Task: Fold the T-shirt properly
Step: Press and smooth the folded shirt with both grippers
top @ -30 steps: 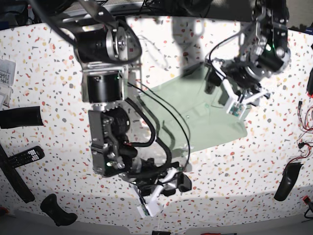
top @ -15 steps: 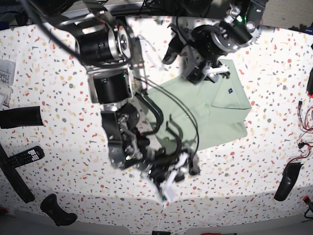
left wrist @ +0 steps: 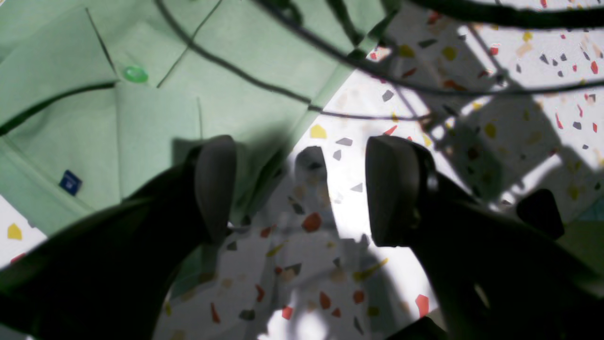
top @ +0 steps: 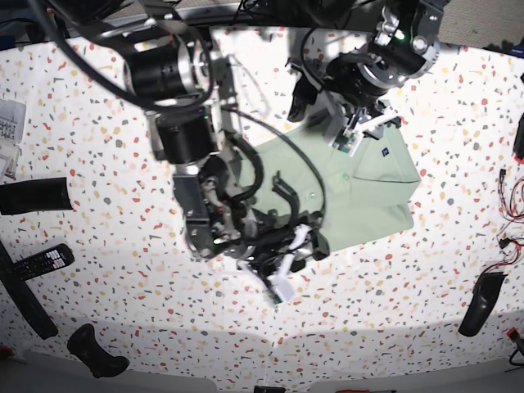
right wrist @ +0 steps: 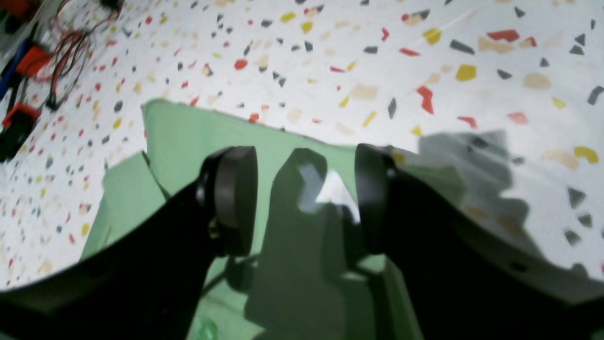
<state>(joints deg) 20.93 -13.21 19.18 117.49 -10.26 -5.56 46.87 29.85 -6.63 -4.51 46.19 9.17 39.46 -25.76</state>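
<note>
Two tools are hanging over the worktop (top: 74,131), both with jaws apart and gripping nothing. Since a second ago the left tool (left wrist: 302,189) has been shifting a short way sideways. The T-shirt (top: 368,192) is lying flat on the worktop only partly folded, collar and button (left wrist: 135,73) facing up, a dark label (left wrist: 70,182) showing. The right tool (right wrist: 306,198) is hovering over the shirt's lower edge. Judgement: the folding is looking only partly done; both arms are appearing to be letting go or repositioning.
</note>
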